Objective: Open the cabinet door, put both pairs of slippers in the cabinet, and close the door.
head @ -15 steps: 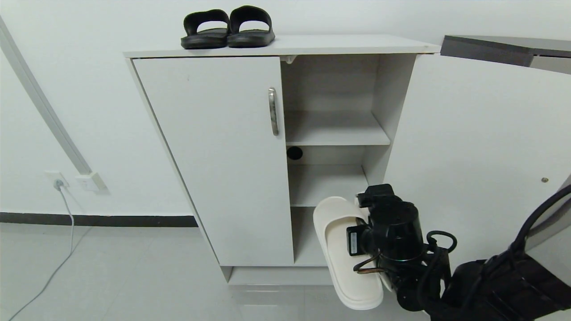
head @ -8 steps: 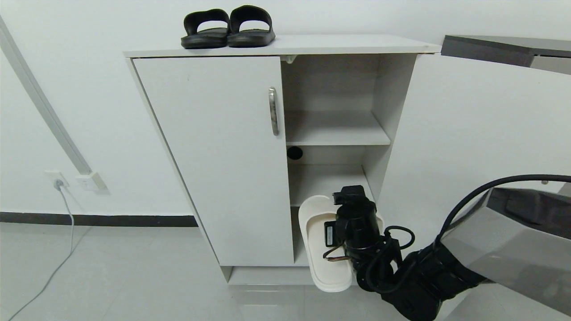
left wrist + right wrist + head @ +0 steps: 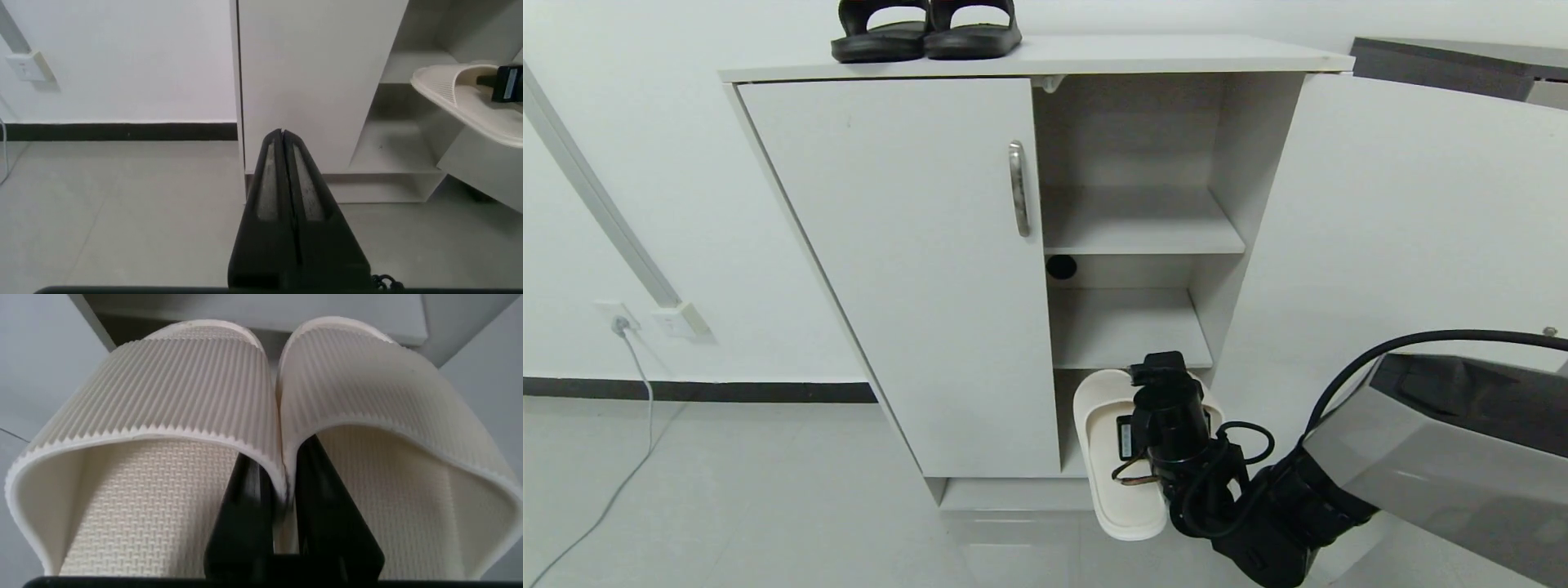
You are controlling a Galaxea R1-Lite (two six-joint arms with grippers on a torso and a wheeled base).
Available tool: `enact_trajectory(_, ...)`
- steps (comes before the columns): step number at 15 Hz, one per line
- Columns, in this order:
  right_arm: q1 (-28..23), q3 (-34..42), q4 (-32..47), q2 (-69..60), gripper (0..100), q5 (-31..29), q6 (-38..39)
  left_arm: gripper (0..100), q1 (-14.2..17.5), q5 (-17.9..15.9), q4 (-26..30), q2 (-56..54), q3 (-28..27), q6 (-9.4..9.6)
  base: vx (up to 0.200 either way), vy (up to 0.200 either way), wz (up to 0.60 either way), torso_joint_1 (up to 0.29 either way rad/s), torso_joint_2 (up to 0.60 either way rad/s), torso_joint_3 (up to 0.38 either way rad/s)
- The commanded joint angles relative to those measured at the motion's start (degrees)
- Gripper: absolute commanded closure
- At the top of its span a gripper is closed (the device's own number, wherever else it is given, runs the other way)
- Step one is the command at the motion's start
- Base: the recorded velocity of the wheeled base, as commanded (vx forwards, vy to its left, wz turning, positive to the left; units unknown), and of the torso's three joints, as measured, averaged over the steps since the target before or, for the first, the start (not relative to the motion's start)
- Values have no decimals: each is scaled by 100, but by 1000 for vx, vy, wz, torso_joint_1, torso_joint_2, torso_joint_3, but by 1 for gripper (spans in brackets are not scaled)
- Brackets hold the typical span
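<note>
Clamping white slippers (image 3: 1097, 437), right fingers (image 3: 242, 516) hover at cabinet (image 3: 1176, 54) threshold.

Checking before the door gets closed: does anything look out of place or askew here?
Nothing is damaged or spilled. The black slippers sit on top of the cabinet, not inside it. The right tool holds the white slippers pinched together, tilted, at the bottom opening, not yet on a shelf.

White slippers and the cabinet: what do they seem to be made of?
White slippers: probably soft moulded foam or rubber, matte cream; the straps show fine ridges and the footbeds a stamped texture. Cabinet: likely laminated board, smooth matte white with flat square edges. Its handle looks like brushed metal, with a dull silver sheen.
</note>
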Motion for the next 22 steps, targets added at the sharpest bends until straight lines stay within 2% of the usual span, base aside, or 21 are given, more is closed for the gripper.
enact_trajectory(1,2,-6,-2,10,100,-1,-1,100,1,0,0,7,1,1,0,0,0,-2,7,-193)
enact_trajectory(5,37,3,-72,19,100,-168,7,100,1,9,0,7,1,-8,0,0,0,5,4,-184)
enact_trajectory(9,73,38,-1259,335,100,-264,-362,100,1,9,0,7,1,-8,0,0,0,2,1,-18)
enact_trajectory(15,46,47,-1347,353,100,-299,-432,100,1,0,0,7,1,1,0,0,0,0,0,0)
enact_trajectory(22,37,29,-1356,335,100,-308,-502,100,1,-26,9,7,1,1,200,0,0,2,3,1)
